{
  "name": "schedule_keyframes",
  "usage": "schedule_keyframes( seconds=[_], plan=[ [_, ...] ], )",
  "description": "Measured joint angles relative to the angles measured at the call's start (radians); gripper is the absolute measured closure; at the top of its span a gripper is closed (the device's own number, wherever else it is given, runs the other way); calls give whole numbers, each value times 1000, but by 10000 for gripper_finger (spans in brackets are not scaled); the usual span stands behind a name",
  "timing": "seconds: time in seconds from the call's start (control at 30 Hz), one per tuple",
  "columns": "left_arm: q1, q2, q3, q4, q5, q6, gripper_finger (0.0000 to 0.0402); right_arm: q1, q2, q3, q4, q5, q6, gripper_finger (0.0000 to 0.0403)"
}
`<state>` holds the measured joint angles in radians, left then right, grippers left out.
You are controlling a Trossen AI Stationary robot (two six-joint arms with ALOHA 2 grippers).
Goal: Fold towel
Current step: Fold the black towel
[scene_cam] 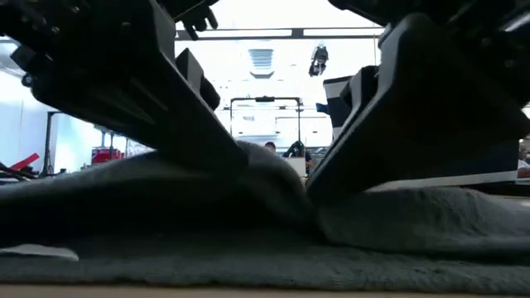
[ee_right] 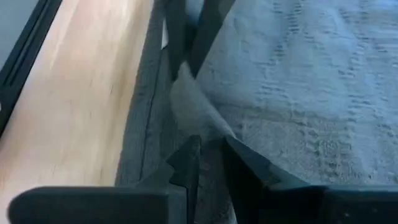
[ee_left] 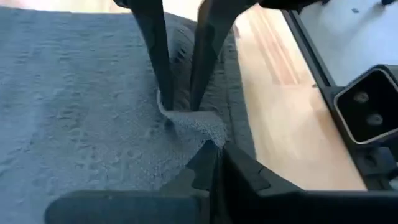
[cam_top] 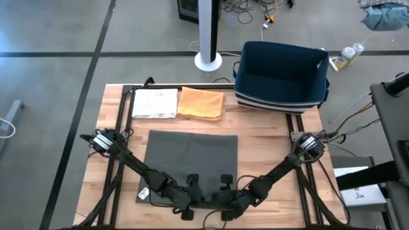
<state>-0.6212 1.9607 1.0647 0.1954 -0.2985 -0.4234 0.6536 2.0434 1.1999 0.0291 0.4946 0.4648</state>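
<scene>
Left gripper (ee_left: 211,163) and right gripper (ee_right: 208,155) each seem pinched onto the grey towel's (cam_top: 192,156) near edge.

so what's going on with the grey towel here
Both arms are bent over the near edge of the grey towel, which lies flat on the wooden table. The left claw and right claw sit close together at that edge, each pinching up a small ridge of cloth, as the wrist views show. The fold itself hasn't started. Behind the towel lie a white cloth and an orange cloth, with a dark blue bin at the far right corner.
</scene>
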Motion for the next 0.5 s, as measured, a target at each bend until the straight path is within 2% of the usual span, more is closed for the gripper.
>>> schedule_keyframes(
  seconds=[0.23,0.37,0.5],
  plan=[
    [0,7,5,-81,50,-38,396,0,-20,17,-4,-4,-9,344],
    [-8,5,32,-35,162,-77,395,1,-58,23,-21,-38,-9,333],
    [-28,17,35,9,187,-76,372,-6,-74,23,-40,-51,0,315]
  ],
)
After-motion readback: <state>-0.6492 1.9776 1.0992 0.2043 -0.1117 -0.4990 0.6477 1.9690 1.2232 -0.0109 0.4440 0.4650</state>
